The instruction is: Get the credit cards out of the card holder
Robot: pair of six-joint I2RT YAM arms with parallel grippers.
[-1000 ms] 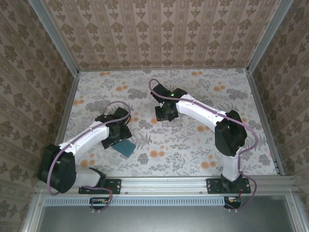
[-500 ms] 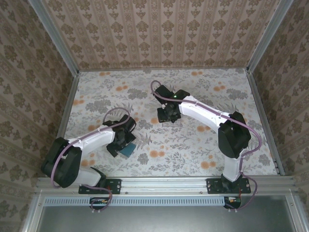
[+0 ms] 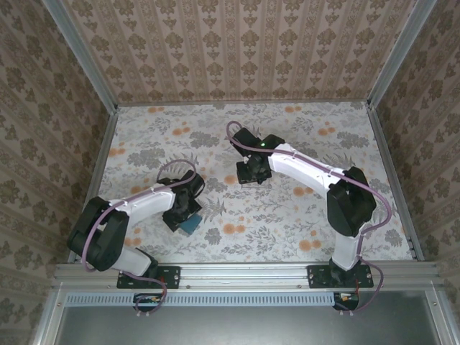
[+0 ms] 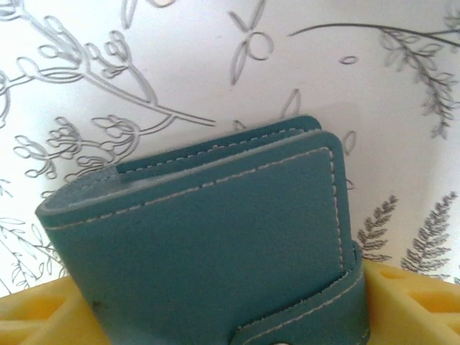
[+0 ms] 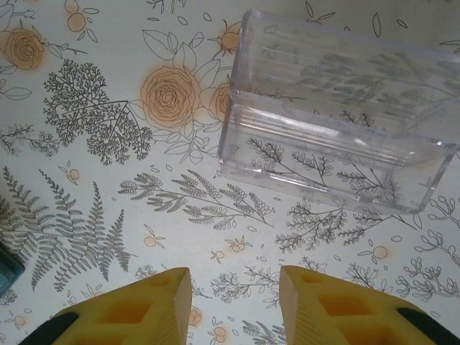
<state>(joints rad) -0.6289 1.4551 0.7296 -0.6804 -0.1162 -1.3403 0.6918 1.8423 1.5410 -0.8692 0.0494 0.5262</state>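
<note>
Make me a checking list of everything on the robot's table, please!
Surface: flowery tablecloth, lying flat.
Job's things: teal card holder, folded shut with its strap snapped.
Clutter: clear plastic box, looks empty.
End effectors: left end effector straddles the card holder, grip unclear; right end effector open, holding nothing, near the box.
Cables: purple cables looped along both arms, no snags seen.
Surroundings: wallpapered walls; metal rail at the near edge.

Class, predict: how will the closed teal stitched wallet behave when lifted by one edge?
The squarish teal leather-look wallet probably flexes slightly, given its soft rounded fold. Its strap looks snapped across the edge, so it likely stays shut.
</note>
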